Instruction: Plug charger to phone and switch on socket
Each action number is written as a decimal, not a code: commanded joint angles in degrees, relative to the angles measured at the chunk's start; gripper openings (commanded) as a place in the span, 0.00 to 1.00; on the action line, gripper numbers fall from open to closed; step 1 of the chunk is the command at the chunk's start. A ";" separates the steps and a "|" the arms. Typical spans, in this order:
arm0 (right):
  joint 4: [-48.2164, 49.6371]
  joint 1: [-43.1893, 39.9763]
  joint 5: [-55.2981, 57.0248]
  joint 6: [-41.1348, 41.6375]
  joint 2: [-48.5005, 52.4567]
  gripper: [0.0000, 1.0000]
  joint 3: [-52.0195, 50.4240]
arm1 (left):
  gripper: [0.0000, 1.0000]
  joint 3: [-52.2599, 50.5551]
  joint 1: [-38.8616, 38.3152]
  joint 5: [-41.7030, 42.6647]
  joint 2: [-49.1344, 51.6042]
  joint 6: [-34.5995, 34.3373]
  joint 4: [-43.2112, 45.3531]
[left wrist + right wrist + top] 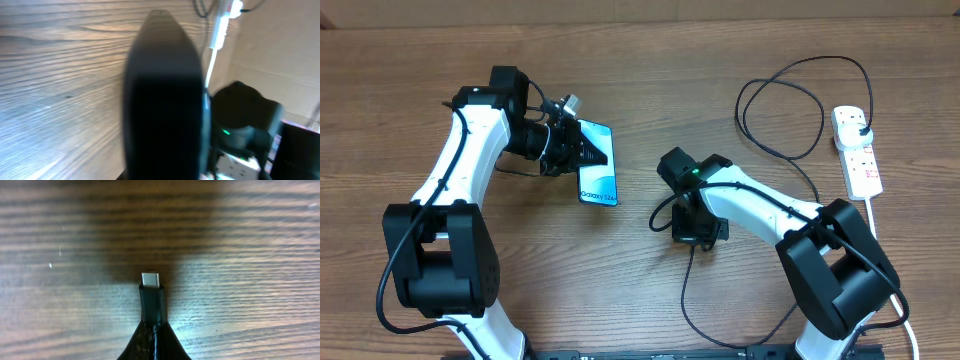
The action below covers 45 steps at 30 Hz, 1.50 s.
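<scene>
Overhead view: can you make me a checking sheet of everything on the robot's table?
Surface: brown wooden table, bare grain.
Job's things: slim black-edged phone with a light blue screen is held up at a tilt; thin black charger cable, tip not in the phone; white power strip at the right.
Clutter: nothing seen.
Grippers: left tool shut, on the phone's left edge; right tool shut on the charger's tip.
Cables: charger loops to a white plug in the strip; white cord leaves the strip.
Surroundings: blurred pale area beyond the table in the left wrist view.
</scene>
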 commanded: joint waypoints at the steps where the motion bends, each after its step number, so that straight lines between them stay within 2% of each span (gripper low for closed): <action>1: -0.11 -0.79 -8.24 -7.61 -3.06 0.04 -1.03 | 0.04 1.29 0.26 11.69 -0.11 2.84 -0.15; 7: -0.13 -0.79 -18.10 -12.31 -17.62 0.04 -1.05 | 0.05 1.29 0.26 24.00 -0.13 9.05 -1.70; 12: -0.09 -0.79 -23.91 -14.12 -29.90 0.04 -1.09 | 0.04 1.29 0.28 35.45 -0.13 20.65 -6.80; 18: -0.02 -0.76 -27.58 -15.85 -39.10 0.04 -1.11 | 0.04 1.31 0.72 35.50 -0.11 25.81 -13.25; 24: 3.32 0.33 -29.05 -15.28 -39.89 0.04 -2.64 | 0.04 1.31 1.77 35.50 -0.11 26.88 -13.42; 27: 11.23 2.51 -32.89 -12.35 -39.89 0.04 -5.49 | 0.05 1.29 1.84 35.50 -0.11 26.88 -13.40; 32: 22.43 8.13 -31.58 -6.01 -39.19 0.04 -9.49 | 0.04 1.31 1.84 35.47 -0.11 26.88 -13.40; 41: 27.21 18.36 -13.20 1.53 -38.27 0.04 -9.84 | 0.04 1.29 1.55 31.80 -0.11 26.93 -13.53; 45: 29.88 19.12 -10.88 2.54 -37.29 0.04 -9.84 | 0.04 1.29 0.22 31.85 -0.11 26.93 -13.81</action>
